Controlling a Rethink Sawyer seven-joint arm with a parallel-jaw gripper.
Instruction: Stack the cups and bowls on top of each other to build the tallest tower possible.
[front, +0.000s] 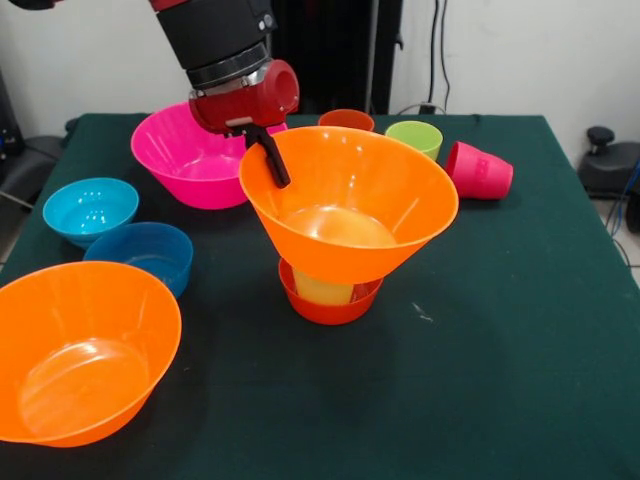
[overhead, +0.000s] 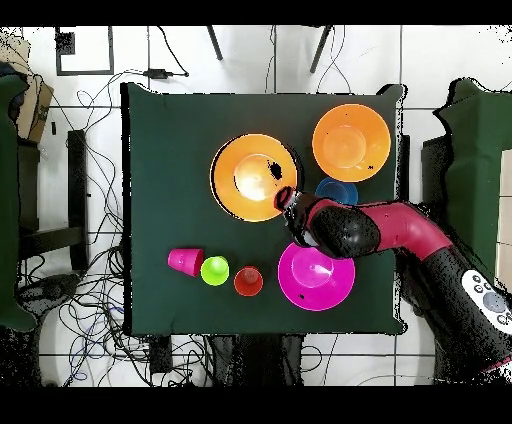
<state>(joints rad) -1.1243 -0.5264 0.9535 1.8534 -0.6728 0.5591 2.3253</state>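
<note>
Clamping the rim of a large orange bowl (front: 350, 205) between the fingers of the end effector (front: 272, 160), one dark finger lying inside the wall, the other hidden behind it. Sitting upright directly below and in front of the end effector, that bowl, perched on a pale yellow cup (front: 322, 288) standing inverted, it seems, inside a small red-orange bowl (front: 330, 305) on the green worktop (front: 500, 350). Holding nothing but a pale glare on its translucent floor (same in the overhead view, where a dark blotch also shows inside it).

Resting just behind the end effector, a large magenta bowl (front: 185, 155), open side up and empty. Lying to the end effector's side in the front view, a light blue bowl (front: 90, 208) and a darker blue bowl (front: 145, 255), touching or nearly so, both empty. Sitting well in front of these, a second large orange bowl (front: 85, 350), flat on the table, empty.

Standing behind the held bowl, an orange cup (front: 346, 120) and a lime green cup (front: 414, 137), both upright, insides not clearly readable from the front. Lying on its side beyond the green one, farthest from the end effector, a red-pink cup (front: 480, 172), ribbed base facing outward.
</note>
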